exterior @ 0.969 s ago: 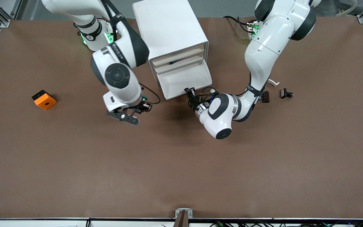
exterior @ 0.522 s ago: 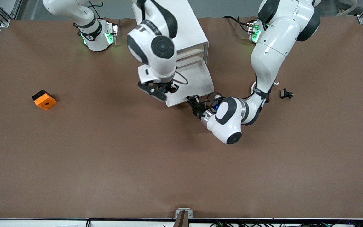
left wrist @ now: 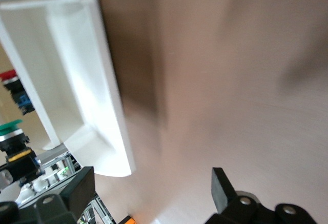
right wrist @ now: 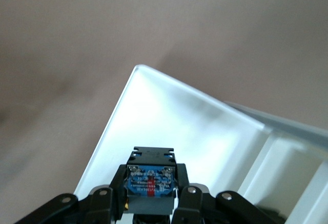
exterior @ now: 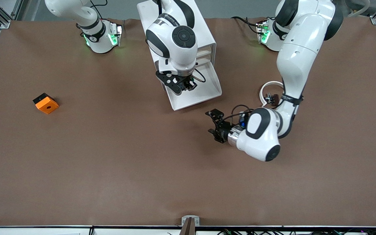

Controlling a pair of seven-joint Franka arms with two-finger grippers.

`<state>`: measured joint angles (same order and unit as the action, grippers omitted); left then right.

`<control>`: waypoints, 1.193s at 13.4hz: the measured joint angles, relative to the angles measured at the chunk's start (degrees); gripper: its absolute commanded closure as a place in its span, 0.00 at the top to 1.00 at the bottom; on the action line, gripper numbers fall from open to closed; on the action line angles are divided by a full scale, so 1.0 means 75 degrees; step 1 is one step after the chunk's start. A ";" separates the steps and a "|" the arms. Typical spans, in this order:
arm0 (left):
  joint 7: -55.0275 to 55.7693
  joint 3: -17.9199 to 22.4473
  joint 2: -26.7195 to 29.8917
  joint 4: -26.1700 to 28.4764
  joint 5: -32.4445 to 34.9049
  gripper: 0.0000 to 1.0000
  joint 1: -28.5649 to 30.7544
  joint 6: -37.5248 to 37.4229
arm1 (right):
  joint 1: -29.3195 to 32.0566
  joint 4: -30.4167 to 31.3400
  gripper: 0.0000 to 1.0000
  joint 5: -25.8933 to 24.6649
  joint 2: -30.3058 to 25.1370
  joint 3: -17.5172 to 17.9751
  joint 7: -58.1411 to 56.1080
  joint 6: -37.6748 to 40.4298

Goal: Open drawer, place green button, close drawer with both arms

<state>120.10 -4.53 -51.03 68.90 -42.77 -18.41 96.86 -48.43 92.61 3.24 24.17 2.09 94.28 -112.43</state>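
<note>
Tabletop: brown matte tabletop [exterior: 109, 169], bare along the edge nearest the front camera.
Left hand: black two-finger left hand [exterior: 214, 125] well above bare tabletop, nearer the front camera than the drawer and apart from its front lip; fingers [left wrist: 223, 188] spread wide with nothing between them.
Orange block: small orange block with a hole and a black side [exterior: 45, 103], resting toward the right arm's end of the tabletop, well apart from the drawer.
Curved strip: white curved strip [exterior: 268, 86] lying beside the left arm's forearm, with a small dark part [exterior: 274, 98] touching or just beside it.
Drawer: white plastic bottom drawer [exterior: 209, 93] pulled out of the cabinet toward the front camera; its bare floor shows nothing lying in it where it can be seen.
Right hand: black two-finger right hand [exterior: 184, 85] above the open drawer, fingers clamped on the button.
Button: tiny push-button part with black body and blue-grey base [right wrist: 150, 180], held in the right hand over the drawer's inside, not resting on its floor.
Cabinet: white box-shaped drawer cabinet [exterior: 204, 36], farthest back between the two arm bases, partly covered by the right arm.
</note>
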 measured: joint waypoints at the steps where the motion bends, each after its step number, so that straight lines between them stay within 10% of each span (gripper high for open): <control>1: -0.0318 0.0225 0.0127 -0.0008 0.0000 1.00 0.0006 -0.0003 | -0.0003 0.0000 0.18 0.0162 0.0026 -0.0001 0.0069 -0.0124; 16: -0.5498 0.0922 0.2587 -0.0045 0.4143 1.00 0.0008 -0.0322 | 0.0019 0.0039 0.23 0.0323 0.0961 -0.0098 0.0162 -0.0823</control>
<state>78.86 2.39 -31.63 68.57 -11.70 -18.35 94.45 -48.29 92.90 5.66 31.38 1.36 95.50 -118.60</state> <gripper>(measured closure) 0.000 0.590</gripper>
